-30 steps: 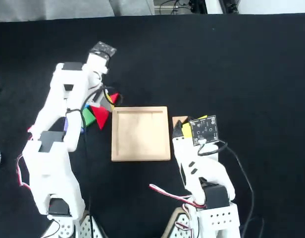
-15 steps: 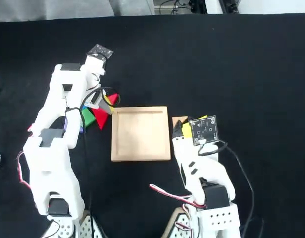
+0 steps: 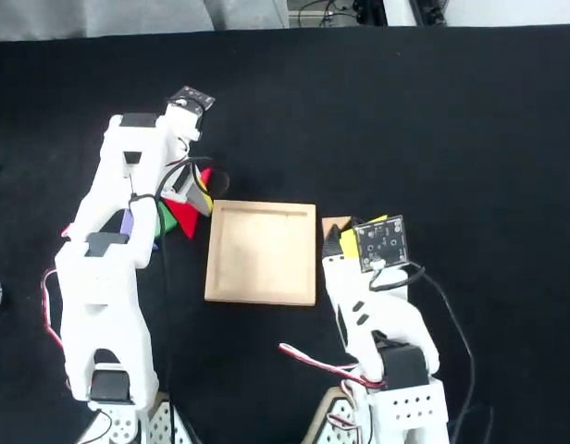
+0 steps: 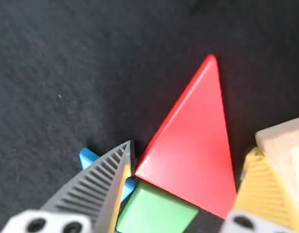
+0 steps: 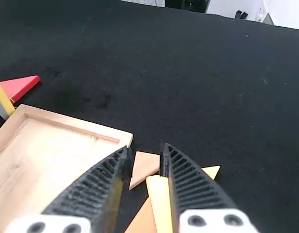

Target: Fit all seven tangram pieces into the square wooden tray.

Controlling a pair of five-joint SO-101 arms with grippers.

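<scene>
So far wooden tray [image 3: 260,254] empty, nothing placed; left hand [image 4: 191,148] wide around red triangle [image 4: 198,111]; right hand [image 5: 143,149] narrow, holding nothing.

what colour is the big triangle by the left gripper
Red; the triangular piece shows best in the left wrist view.

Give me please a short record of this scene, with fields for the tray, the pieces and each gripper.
tray: square wooden tray, no piece inside
pieces near left arm: red triangle, green piece, blue piece, all outside the tray
pieces near right arm: tan triangle, yellow piece, orange piece, beside a tray corner
left gripper: open, straddling the red triangle
right gripper: raised over the tan triangle
progress: no piece fitted yet
</scene>
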